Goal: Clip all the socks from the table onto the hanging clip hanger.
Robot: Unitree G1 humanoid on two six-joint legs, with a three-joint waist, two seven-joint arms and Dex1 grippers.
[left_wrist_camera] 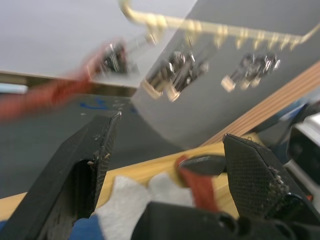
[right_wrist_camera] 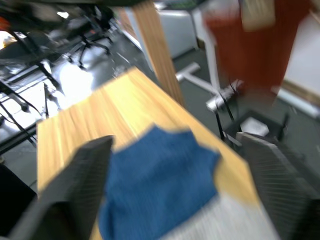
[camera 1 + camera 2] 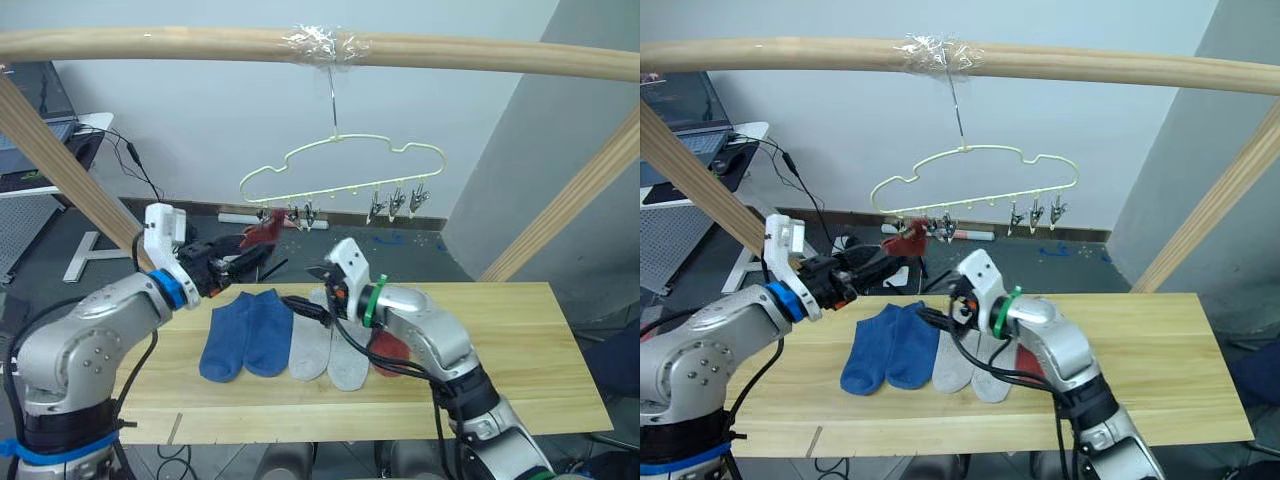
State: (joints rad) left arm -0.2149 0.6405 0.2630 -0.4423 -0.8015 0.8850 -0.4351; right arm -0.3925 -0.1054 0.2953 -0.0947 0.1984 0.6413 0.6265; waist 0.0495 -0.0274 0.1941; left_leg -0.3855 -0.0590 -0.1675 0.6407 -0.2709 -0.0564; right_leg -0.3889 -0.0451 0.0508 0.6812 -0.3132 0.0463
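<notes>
The pale-yellow clip hanger [image 3: 343, 165] hangs by its hook from the round beam. One rust red sock [image 3: 264, 231] dangles from its leftmost clip. On the table [image 3: 500, 340] lie two blue socks [image 3: 244, 335], two light grey socks [image 3: 326, 351] and another rust red sock [image 3: 391, 350], side by side. My left gripper [image 3: 255, 256] is open and empty, just below and beside the hanging red sock. My right gripper [image 3: 318, 277] is open too, hovering over the far ends of the grey socks. In the right wrist view a blue sock [image 2: 160, 185] lies beneath its spread fingers.
The round wooden beam [image 3: 480, 52] runs across the top, with slanted wooden braces at the left [image 3: 60, 160] and right [image 3: 570, 205]. Several free metal clips [image 3: 396, 203] hang along the hanger. A desk with a laptop [image 3: 35, 130] stands at the back left.
</notes>
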